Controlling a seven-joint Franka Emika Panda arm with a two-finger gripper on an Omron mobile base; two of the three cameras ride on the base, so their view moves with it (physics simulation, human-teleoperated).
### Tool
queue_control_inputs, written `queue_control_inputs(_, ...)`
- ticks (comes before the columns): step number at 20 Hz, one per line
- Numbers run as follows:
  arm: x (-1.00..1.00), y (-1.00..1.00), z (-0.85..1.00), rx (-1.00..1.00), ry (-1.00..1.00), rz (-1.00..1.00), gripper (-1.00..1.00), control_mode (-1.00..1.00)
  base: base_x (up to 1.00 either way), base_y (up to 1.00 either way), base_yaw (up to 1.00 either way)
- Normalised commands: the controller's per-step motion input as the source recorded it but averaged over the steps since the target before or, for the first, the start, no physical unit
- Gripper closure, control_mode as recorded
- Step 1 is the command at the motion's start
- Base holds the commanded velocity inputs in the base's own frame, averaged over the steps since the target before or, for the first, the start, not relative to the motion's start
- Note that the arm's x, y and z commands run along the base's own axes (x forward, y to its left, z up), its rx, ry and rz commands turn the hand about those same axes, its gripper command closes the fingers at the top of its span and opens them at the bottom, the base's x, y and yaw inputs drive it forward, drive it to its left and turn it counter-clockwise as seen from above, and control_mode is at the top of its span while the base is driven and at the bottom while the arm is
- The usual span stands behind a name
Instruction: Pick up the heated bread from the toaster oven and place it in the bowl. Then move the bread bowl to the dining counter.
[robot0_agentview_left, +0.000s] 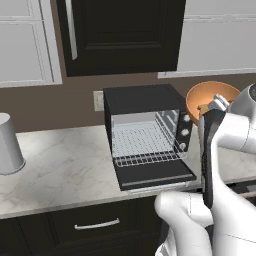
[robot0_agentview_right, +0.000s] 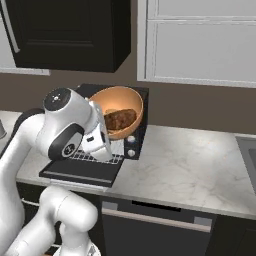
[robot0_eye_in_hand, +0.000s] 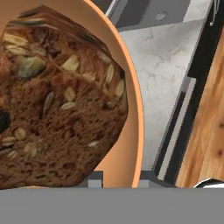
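Observation:
The orange-brown bowl (robot0_agentview_right: 131, 102) hangs tilted in the air beside the top of the toaster oven (robot0_agentview_left: 142, 102), lifted off the worktop. The heated bread (robot0_agentview_right: 120, 119), a dark-brown seeded piece, lies inside the bowl and looms large in the hand view (robot0_eye_in_hand: 57, 100). My gripper (robot0_agentview_left: 215, 106) is shut on the bowl's near rim (robot0_eye_in_hand: 133, 118), and its fingertips (robot0_eye_in_hand: 95, 178) show at the rim's lower edge. The black toaster oven stands open with its door (robot0_agentview_left: 157, 176) dropped flat and its wire rack (robot0_agentview_left: 142, 145) bare. The dining counter is out of view.
A grey cylinder (robot0_agentview_left: 7, 145) stands at the left of the marble worktop (robot0_agentview_left: 65, 170). To the right of the oven the worktop (robot0_agentview_right: 190, 160) runs on. Dark and white wall cabinets (robot0_agentview_left: 120, 35) hang above. Wood floor (robot0_eye_in_hand: 208, 131) shows below the counter edge.

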Motion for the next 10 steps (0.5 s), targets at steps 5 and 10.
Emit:
queue_control_inputs(5,-0.20,0.35,0.00,-0.01,-0.03,0.11,1.00,1.00,-0.56,0.05,0.35)
queue_control_inputs(10,0.00,0.00,0.00,0.00,0.00,0.00,1.00,1.00,-0.68,-0.01,0.95)
